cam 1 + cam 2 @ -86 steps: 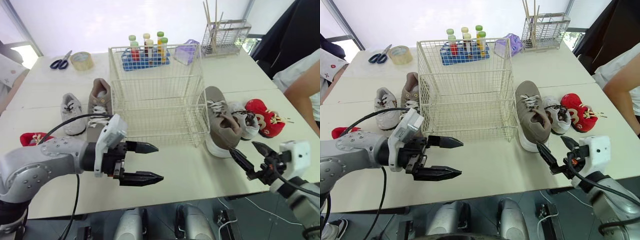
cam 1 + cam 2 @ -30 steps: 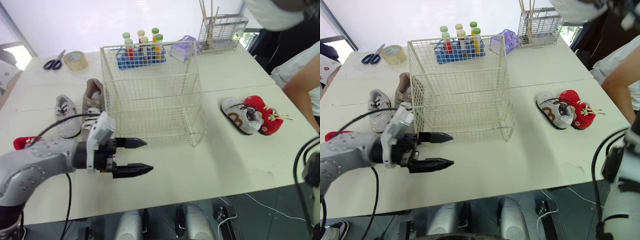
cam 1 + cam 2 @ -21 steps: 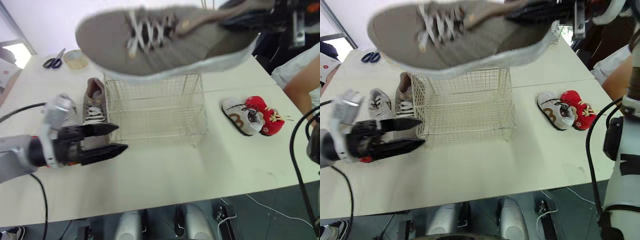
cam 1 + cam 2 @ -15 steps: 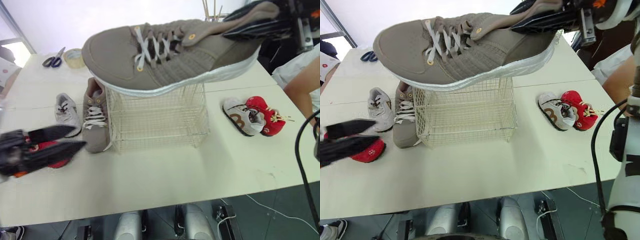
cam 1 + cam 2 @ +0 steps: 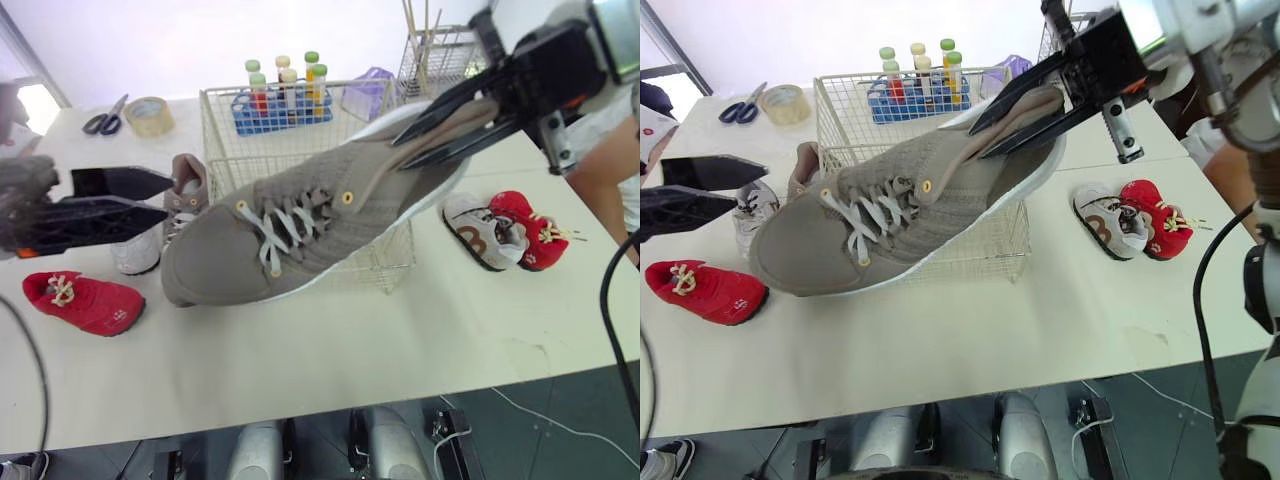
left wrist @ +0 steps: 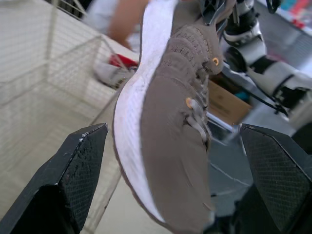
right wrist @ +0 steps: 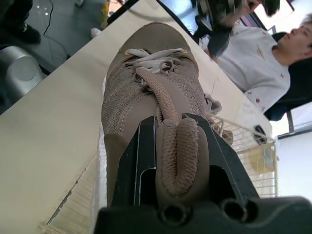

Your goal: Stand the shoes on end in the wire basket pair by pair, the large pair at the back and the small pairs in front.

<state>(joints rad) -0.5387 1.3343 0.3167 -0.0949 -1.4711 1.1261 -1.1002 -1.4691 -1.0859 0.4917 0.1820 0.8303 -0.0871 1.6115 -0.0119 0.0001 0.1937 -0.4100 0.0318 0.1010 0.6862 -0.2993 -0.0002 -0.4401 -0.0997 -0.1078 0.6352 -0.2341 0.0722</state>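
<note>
1. Right gripper [image 5: 400, 155] clamps the large shoe [image 5: 300, 225] by its heel collar. Against 0.5 s ago, the toe has tipped down across the wire basket [image 5: 228, 140] front.
2. Left gripper [image 5: 168, 196] spread wide, empty, at the table [image 5: 330, 340] left edge.
3. Toe possibly off the surface; bare strip along the front edge.

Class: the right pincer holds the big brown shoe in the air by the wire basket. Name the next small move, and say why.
The right pincer is shut on the heel collar of the large grey-brown lace-up shoe, which hangs slanted, toe lowest, close by the white wire basket. So probably: bring the open left pincer in to take hold of the shoe's front part.
</note>
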